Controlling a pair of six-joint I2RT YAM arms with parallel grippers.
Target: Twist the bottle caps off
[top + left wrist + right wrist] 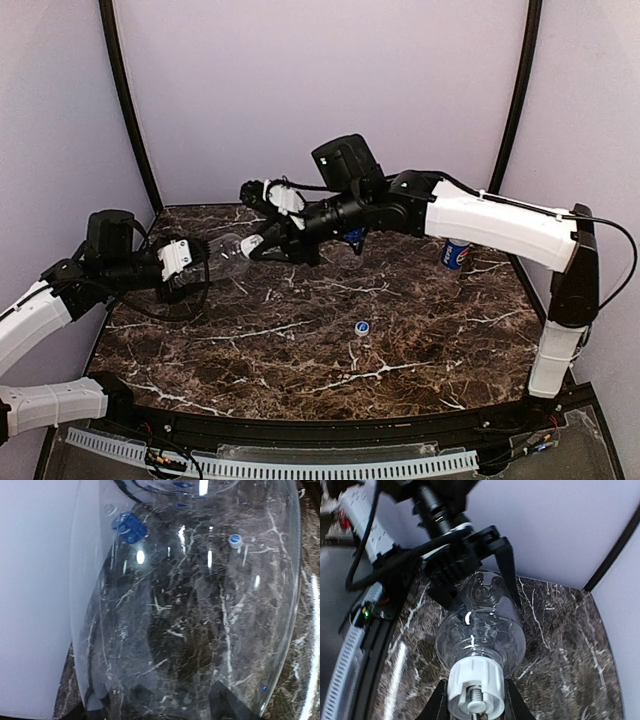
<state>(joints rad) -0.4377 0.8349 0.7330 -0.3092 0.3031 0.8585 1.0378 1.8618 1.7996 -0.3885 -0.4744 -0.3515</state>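
Note:
An unlabelled clear bottle (228, 250) hangs on its side above the table's left part, held between both arms. My left gripper (196, 266) is shut on its base end; in the left wrist view the bottle's wall (190, 610) fills the frame. At the neck end my right gripper (475, 707) is shut on the white cap (475, 682), one black finger (436, 702) on each side. A loose blue cap (362, 327) lies on the marble. At the right stands the Pepsi-label bottle (455, 253). A blue-label bottle (352, 237) is mostly hidden behind the right arm.
The dark marble table (300, 370) is walled on three sides by pale panels. A ribbed cable track (300, 465) runs along the near edge. The right arm (480, 220) reaches across the back of the table towards the left.

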